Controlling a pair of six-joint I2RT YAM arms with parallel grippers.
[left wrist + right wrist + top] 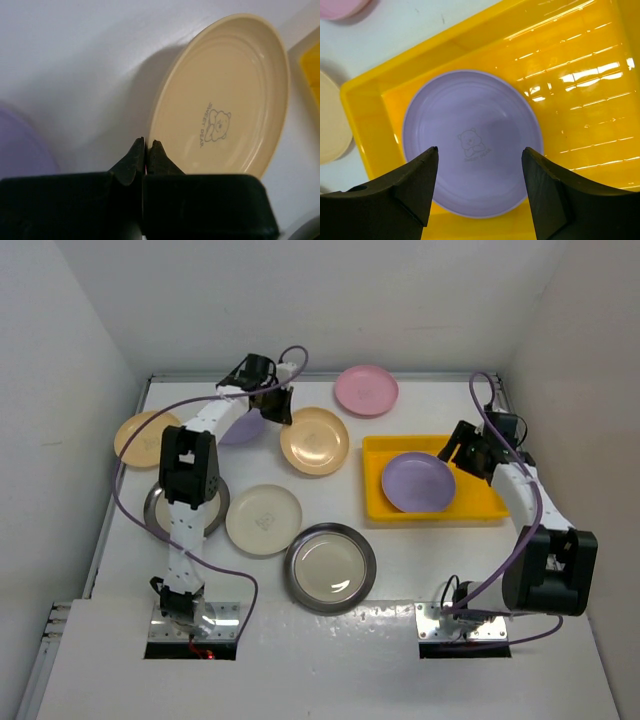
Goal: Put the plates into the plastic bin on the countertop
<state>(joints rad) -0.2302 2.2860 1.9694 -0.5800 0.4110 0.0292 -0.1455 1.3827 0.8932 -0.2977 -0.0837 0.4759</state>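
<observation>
Left hand [145,148]: pressed together at rim of round pale orange plate [225,100]. Right hand [480,150]: spread above round lilac plate [470,110] lying in shallow yellow plastic bin [580,100]. White matte surface [420,555] enclosed by white walls [300,300].

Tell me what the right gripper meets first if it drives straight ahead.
The right gripper would most likely meet the lilac plate lying in the yellow plastic bin; it sits centred between the open jaws in the wrist view. Distance unclear.

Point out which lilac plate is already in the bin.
The lilac plate lying flat in the yellow bin; the other lilac plate sits on the countertop, partly under the left arm.
</observation>
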